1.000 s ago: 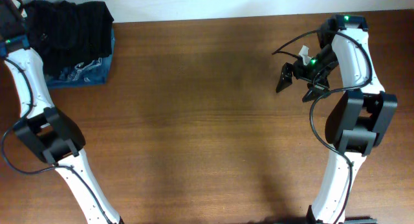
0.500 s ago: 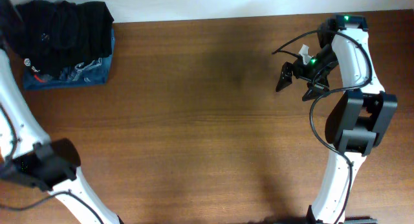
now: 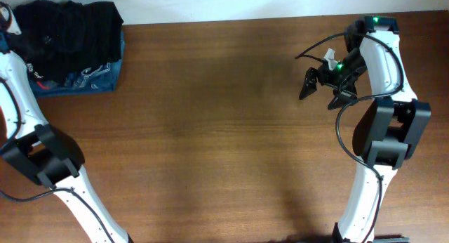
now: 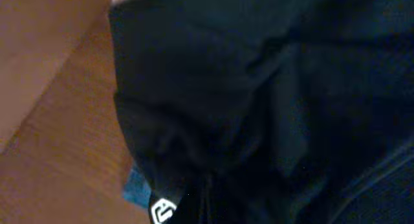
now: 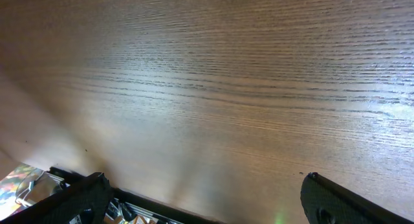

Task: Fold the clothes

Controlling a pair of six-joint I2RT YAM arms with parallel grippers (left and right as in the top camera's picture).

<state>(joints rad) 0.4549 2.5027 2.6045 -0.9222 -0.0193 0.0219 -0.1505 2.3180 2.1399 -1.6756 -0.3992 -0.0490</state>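
Observation:
The clothes (image 3: 70,29), a plain black garment, lie crumpled on top of a pile in the table's far left corner. In the left wrist view the same clothes (image 4: 246,88) fill almost the whole frame at very close range and hide the fingers. My left gripper (image 3: 7,25) sits at the pile's left edge, shut; whether fabric is pinched in it does not show. Over bare wood near the far right stands my right gripper (image 3: 319,85), open. In its own wrist view the right gripper (image 5: 204,185) has nothing between its two black fingertips.
Under the black garment lies a blue garment (image 3: 84,80) with white print, showing as a blue sliver (image 4: 134,185) in the left wrist view. Beside it is a black garment with a white logo (image 4: 163,210). The table's far edge runs just behind the pile.
My left arm's elbow swung out to the left and came partly back. The black fabric's left side shifted a little leftward. The right arm has not moved.

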